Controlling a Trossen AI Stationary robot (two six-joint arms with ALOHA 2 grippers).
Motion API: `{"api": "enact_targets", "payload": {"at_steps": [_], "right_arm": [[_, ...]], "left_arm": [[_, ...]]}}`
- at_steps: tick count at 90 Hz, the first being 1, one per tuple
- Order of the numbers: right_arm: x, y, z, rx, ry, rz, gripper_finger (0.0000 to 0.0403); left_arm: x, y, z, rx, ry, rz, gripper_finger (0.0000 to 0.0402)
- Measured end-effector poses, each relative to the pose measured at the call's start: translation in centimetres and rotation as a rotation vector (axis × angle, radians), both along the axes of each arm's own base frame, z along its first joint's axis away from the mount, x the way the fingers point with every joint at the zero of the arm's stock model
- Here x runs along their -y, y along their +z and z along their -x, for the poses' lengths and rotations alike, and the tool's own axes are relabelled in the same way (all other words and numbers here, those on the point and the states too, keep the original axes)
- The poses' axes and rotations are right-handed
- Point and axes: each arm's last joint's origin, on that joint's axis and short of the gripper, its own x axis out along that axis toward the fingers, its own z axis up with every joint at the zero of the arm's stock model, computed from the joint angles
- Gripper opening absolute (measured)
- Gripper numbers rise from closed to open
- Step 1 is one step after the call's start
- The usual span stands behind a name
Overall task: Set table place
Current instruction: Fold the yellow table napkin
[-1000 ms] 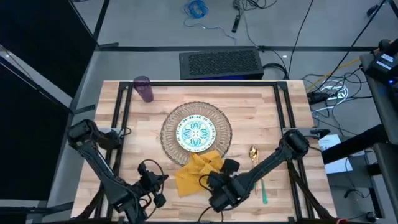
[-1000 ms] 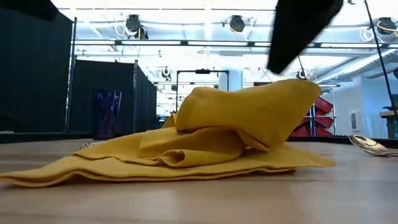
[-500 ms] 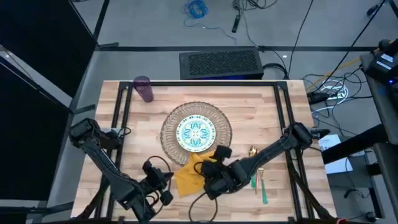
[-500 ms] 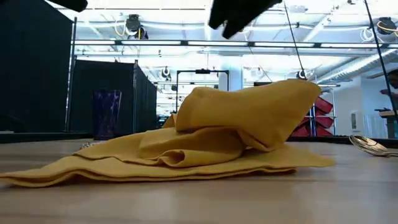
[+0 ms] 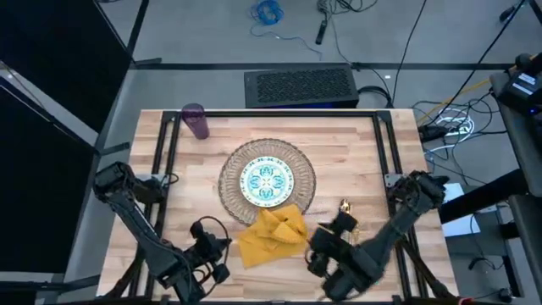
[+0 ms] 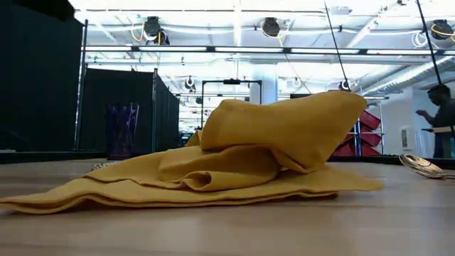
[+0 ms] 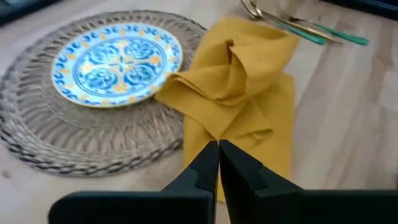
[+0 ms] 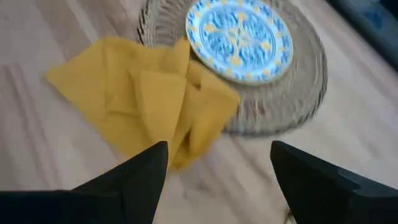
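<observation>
1. Mustard-yellow napkin (image 5: 273,235): we log it crumpled on the wooden surface (image 5: 356,148), its upper edge overlapping the near rim of the woven mat (image 5: 233,165); nothing holds it.
2. Right gripper (image 5: 324,247): we find it low over the surface just right of the napkin, the arm folded back toward its base at the right edge. Its wrist view shows the two fingers (image 8: 134,180) spread wide apart, with nothing between them.
3. Left gripper (image 5: 212,251): parked near the front-left, just left of the napkin. Its wrist view shows the fingers (image 7: 205,165) pressed together, empty, pointing at the napkin.
4. Change from half a second ago: we note the right gripper then sat over the napkin's right side; it has now drawn back toward the front edge. The napkin's folds match in the low view. The left arm is nearly unchanged.
5. Plate (image 5: 266,180): white with teal pattern, centred on the mat.
6. Purple cup (image 5: 196,121): upright at the far-left corner, well apart from the mat.
7. Fork and spoon (image 5: 345,209): lying right of the napkin, partly hidden by the right arm from above; the left wrist view shows both clearly.
8. Low view only: a person (image 6: 442,121) stands in the room at far right; the left gripper's tip appears there at the top left corner.
</observation>
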Motion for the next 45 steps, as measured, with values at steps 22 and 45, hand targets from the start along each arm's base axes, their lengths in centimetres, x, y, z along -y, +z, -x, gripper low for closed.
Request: {"api": "enact_targets", "payload": {"at_steps": [22, 45], "right_arm": [[2.4, -6.8, -0.9, -0.048, -0.079, -0.03, 0.027], [6.2, -10.3, -3.6, 0.137, 0.012, -0.216, 0.027]], "left_arm": [[-1.0, 0.0, -1.5, -0.018, 0.009, -0.012, 0.0], [-1.1, 0.0, -1.8, -0.038, -0.002, -0.012, 0.0]]}}
